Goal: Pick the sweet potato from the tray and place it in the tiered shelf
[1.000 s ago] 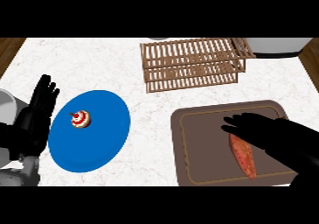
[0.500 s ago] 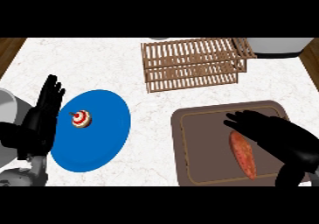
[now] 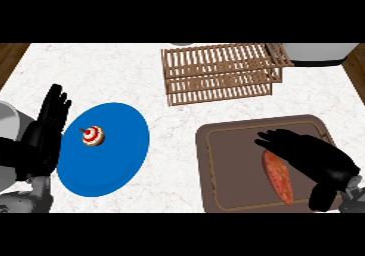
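An orange sweet potato [image 3: 278, 176] lies lengthwise on the brown tray [image 3: 229, 170] at the lower right. My right hand [image 3: 307, 155] hovers over the tray right beside the potato's right side, fingers stretched out and covering its upper end; it looks open. The wooden slatted tiered shelf [image 3: 220, 72] stands at the back of the counter, well apart from the tray. At the left edge my left hand [image 3: 45, 127] rests open, fingers up.
A blue plate [image 3: 111, 155] with a small red-and-white object [image 3: 93, 136] lies left of the tray. A white appliance [image 3: 318, 51] stands behind the shelf at the right. Wooden floor shows past the counter's edges.
My right hand has barely moved over the tray, staying by the sweet potato. My left hand has shifted a little to the right, toward the plate.
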You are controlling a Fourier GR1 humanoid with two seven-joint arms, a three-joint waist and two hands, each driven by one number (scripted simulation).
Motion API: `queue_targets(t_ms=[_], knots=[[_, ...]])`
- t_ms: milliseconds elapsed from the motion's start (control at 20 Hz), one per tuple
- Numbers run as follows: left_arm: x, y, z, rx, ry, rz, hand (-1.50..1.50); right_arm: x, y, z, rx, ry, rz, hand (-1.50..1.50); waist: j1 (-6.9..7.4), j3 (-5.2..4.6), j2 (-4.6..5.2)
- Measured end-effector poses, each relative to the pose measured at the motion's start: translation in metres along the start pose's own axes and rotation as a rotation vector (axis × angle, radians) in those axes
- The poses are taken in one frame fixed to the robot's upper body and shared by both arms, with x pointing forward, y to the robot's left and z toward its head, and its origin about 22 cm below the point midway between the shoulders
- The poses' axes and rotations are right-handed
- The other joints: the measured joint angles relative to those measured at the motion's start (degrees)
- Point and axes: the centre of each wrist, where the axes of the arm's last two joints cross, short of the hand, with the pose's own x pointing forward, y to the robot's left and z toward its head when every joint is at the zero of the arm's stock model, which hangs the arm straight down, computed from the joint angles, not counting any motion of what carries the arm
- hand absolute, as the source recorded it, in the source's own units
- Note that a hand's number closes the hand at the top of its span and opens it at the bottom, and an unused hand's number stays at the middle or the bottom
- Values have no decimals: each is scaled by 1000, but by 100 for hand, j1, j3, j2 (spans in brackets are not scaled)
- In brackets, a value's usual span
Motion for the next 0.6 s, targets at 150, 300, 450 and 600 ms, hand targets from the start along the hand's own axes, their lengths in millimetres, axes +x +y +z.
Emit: queue_targets(t_ms=[150, 300, 450, 600], knots=[[0, 1, -4, -5, 1, -1, 0, -6, 7, -10, -10, -11, -5, -150, 2, 1, 2], [3, -1, -1, -1, -2, 0, 0, -10, 12, -14, -11, -21, -17, -150, 2, 0, 0], [-3, -1, -2, 2, -1, -3, 0, -11, 22, -17, -20, -36, -22, -150, -5, 1, 0], [1, 2, -1, 2, 2, 2, 0, -7, 22, -23, -21, -45, -24, -150, -1, -1, -2]])
